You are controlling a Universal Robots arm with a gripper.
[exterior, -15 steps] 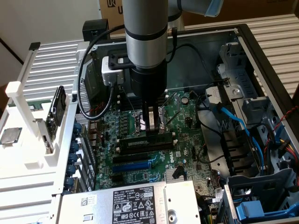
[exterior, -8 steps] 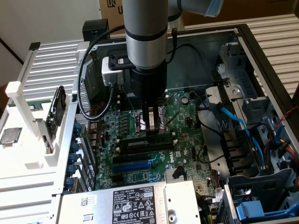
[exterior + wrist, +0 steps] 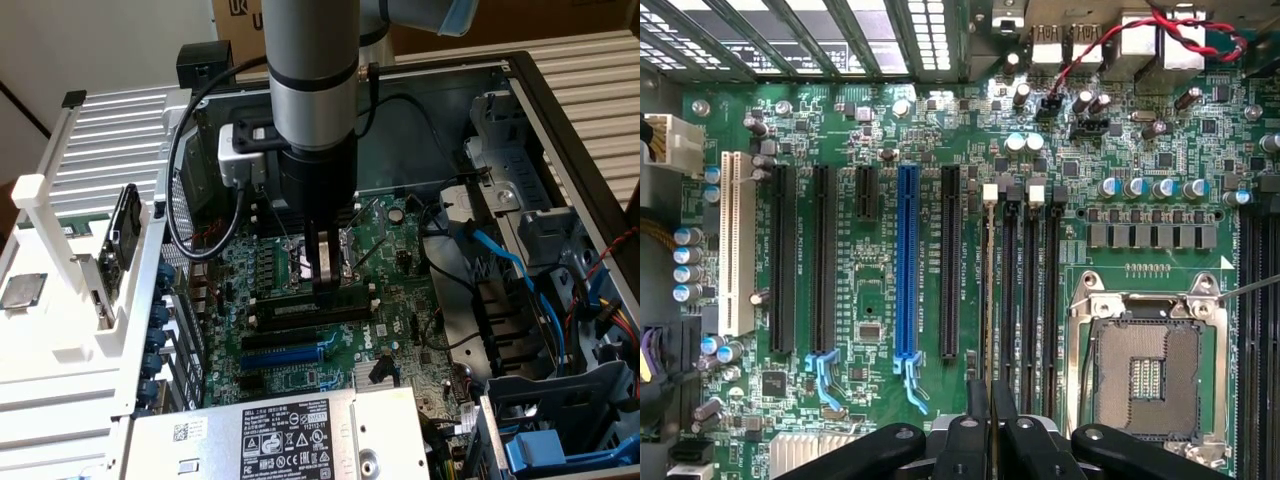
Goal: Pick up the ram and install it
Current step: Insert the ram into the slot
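Claw (image 3: 328, 283) clenched on the ram (image 3: 987, 300), gripped edge-on between nearly touching fingers (image 3: 1004, 420). Held upright over the green motherboard (image 3: 400, 330), directly below the wrist, at six o'clock from it in the exterior view. Lower edge down at the black memory slots (image 3: 1030, 290), beside the empty CPU socket (image 3: 1145, 375); seated or not, cannot tell.

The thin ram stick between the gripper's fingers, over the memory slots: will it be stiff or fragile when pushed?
The ram shows as a thin board seen on edge, clamped by the gripper, so it is probably light and stiff along its length. Being so narrow, it could tilt or slip if pushed off-centre. A skewed push might crack it.
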